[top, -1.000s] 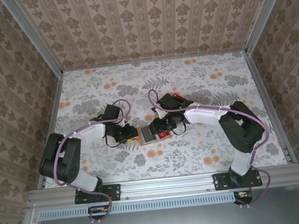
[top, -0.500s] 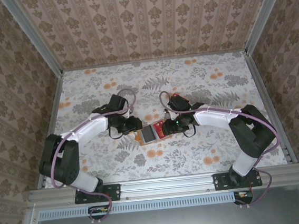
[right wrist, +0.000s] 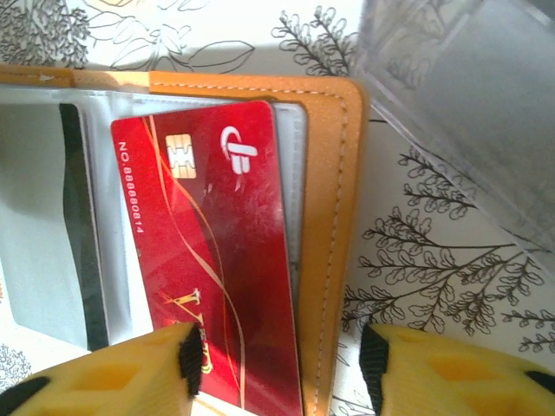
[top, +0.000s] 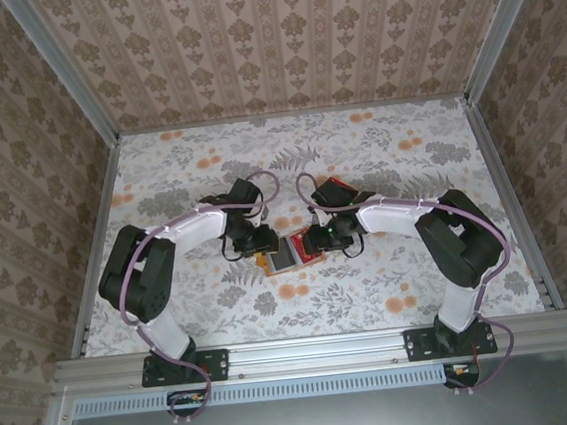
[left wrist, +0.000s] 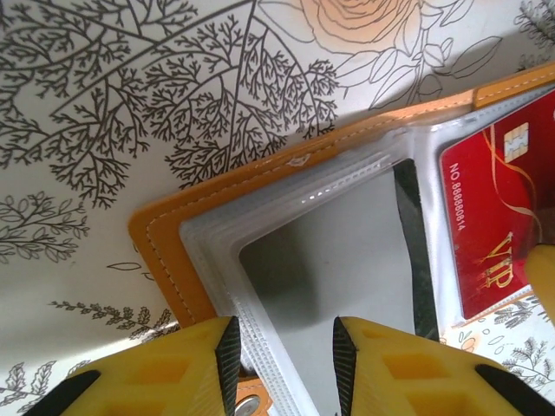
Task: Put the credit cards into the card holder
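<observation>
Seen from above, both of your arms bend in to the middle of the floral tabletop (top: 408, 150). There the card holder (top: 286, 256) lies opened flat, grey side up. Your left tool (top: 264, 247) is at its left end. Your right tool (top: 317, 240) is at its right end, over a red card (top: 314, 254).

On your left wrist camera, the two yellow fingers (left wrist: 165, 368) stand apart at the near edge of the holder's left half. The ridged rim of its clear pocket shows in the gap, and nothing is pinched. You cannot tell whether the pads touch the holder.

On your right wrist camera, the fingers (right wrist: 460, 373) stand wide apart, astride the near end of the red card. One overlaps the card's corner and the other sits just outside the orange border, so they are not clamped on it. The card lies chip up and slightly askew on the right half; whether it is under the plastic is unclear. A translucent grey piece (right wrist: 468, 104) lies just beyond the holder.
</observation>
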Robot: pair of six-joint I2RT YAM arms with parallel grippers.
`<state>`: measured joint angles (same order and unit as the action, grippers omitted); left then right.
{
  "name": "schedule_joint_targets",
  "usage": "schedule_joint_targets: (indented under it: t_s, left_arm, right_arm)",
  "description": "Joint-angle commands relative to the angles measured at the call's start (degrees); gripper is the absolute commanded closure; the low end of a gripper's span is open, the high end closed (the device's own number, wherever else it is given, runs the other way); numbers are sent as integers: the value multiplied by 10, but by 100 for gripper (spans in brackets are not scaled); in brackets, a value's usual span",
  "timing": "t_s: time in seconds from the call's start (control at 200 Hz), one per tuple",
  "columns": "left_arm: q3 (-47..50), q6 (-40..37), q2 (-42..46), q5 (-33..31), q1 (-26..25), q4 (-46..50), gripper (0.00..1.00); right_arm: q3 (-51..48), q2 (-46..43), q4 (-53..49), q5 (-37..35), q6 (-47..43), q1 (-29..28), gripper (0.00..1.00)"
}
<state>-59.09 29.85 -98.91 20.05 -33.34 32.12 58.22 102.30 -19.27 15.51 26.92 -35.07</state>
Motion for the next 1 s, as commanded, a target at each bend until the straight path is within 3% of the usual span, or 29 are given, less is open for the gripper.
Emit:
schedule_joint_targets:
  t_s: [0.0, 0.085, 0.175, 0.365, 0.515, 0.99]
  left_arm:
    - [11, -11, -9, -6, 1, -5, 64]
    - [24, -8, -12, -4, 5, -15, 64]
    - [40, -4, -13, -4, 9, -24, 65]
    - [83, 2, -13, -1, 28, -51, 66]
    - [110, 7, -9, 3, 38, -69, 67]
    - [130, 13, -4, 5, 49, -82, 70]
  right_arm:
    - [8, 32, 33, -1, -10, -7, 54]
    - [8, 31, 23, -14, -14, -7, 68]
    - [5, 24, 11, -30, -19, -5, 75]
    - [-6, 5, 1, -38, -25, 2, 80]
    - [-15, -6, 0, -30, -28, 9, 89]
    - [-50, -55, 1, 23, -36, 45, 97]
